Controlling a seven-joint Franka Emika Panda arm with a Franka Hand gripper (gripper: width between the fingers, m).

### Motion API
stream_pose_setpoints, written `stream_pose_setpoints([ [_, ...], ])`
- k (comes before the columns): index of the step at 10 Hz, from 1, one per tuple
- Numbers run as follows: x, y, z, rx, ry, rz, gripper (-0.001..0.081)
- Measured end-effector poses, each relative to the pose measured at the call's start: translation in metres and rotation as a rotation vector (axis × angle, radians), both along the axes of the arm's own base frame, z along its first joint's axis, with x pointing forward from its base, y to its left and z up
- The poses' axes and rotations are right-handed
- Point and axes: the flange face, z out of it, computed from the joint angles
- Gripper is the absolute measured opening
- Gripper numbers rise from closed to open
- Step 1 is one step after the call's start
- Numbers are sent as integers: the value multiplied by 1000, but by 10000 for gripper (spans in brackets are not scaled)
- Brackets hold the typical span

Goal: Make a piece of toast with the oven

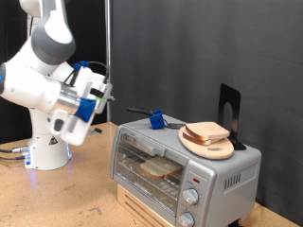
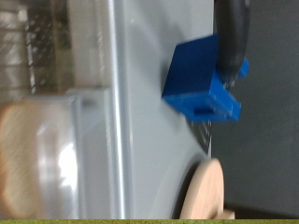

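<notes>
Inside oven (image 1: pixel 180 170), one toast (image 1: pixel 159 168), two atop plate (image 1: pixel 207 144)

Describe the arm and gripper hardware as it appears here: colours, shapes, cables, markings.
The arm has glossy white rounded shells with grey joint bands, on a white pedestal base bearing a small dark triangular marking and a blue glow at its foot. The gripper is white-bodied with bright blue parts. Thin cables trail from the base.

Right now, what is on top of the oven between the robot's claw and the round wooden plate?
In the exterior view, a blue block with a dark handle sits on the oven between gripper and wooden plate.
</notes>
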Motion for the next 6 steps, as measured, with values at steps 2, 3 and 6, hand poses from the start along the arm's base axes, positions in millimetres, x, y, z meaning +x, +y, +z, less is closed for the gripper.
stream_pose_setpoints([
  [2, 1, -9, 1, 3, -2, -17, 800],
  [3, -1, -8, 0, 18, 9, 14, 800],
  [6, 22, -29, -13, 99, 18, -23, 800],
])
